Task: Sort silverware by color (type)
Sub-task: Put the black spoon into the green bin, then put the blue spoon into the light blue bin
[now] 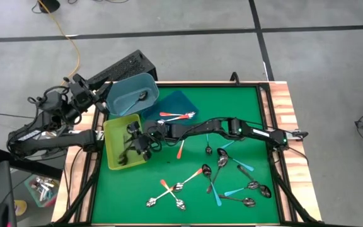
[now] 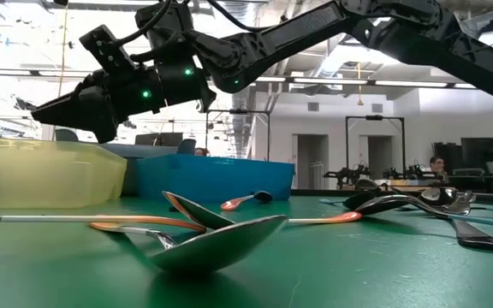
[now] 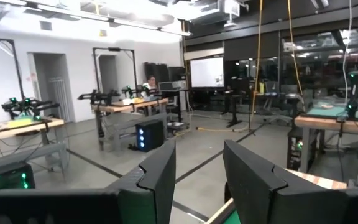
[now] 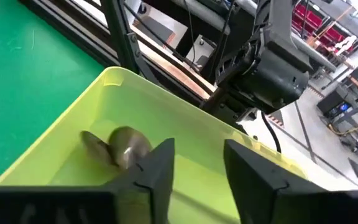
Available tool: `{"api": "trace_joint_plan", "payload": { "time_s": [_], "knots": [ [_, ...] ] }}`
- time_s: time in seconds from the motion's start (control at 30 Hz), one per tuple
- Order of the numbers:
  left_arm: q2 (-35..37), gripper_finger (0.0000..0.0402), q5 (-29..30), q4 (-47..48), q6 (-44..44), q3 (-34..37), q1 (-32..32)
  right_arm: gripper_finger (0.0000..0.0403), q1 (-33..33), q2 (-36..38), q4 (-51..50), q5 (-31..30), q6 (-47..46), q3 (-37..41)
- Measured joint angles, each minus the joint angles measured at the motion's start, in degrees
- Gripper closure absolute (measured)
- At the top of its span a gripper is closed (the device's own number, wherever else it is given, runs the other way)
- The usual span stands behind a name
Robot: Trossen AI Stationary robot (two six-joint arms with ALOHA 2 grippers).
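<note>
R pincer (image 1: 135,135) released over yellow bin (image 1: 113,154), spoon (image 4: 120,146) dropped in. L pincer (image 3: 197,180) parted, idle. Next: fetch another off bench (image 1: 188,173).

We see two bins (image 1: 123,140) at the table's (image 1: 251,107) left edge, spoons (image 1: 222,161) scattered to their right, two spoons (image 4: 123,146) in the nearer bin.

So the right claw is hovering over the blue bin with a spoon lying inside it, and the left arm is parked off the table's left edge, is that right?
Not quite: the right claw is over the yellow-green bin, not the blue bin. The high view shows it, and the right wrist view shows its fingers apart above two metal spoons lying in that bin. The left arm is indeed parked off the table's left edge.
</note>
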State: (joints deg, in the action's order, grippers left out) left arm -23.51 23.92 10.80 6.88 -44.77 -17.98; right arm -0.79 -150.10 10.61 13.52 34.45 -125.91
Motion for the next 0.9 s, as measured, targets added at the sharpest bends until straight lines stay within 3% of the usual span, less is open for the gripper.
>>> {"api": "trace_joint_plan", "payload": {
  "time_s": [0.2,0.4,0.7,0.9],
  "knots": [
    [0.0,0.028,0.7,2.8,-0.6,0.0,0.0,0.0187,0.0,1.9,-0.2,-2.4,-1.2,0.0],
    [0.0,0.028,0.8,5.5,-2.7,0.0,0.0,0.0178,-1.1,11.4,-5.1,-6.2,-1.6,-0.2],
    [-3.0,0.028,2.1,10.1,-4.0,0.0,0.0,0.0185,-10.4,23.1,-26.9,-8.0,-1.0,-0.1],
    [-6.9,0.028,1.4,10.8,-4.3,0.0,0.0,0.0185,-19.6,24.5,-41.6,-5.1,-1.8,0.0]
  ]
}}
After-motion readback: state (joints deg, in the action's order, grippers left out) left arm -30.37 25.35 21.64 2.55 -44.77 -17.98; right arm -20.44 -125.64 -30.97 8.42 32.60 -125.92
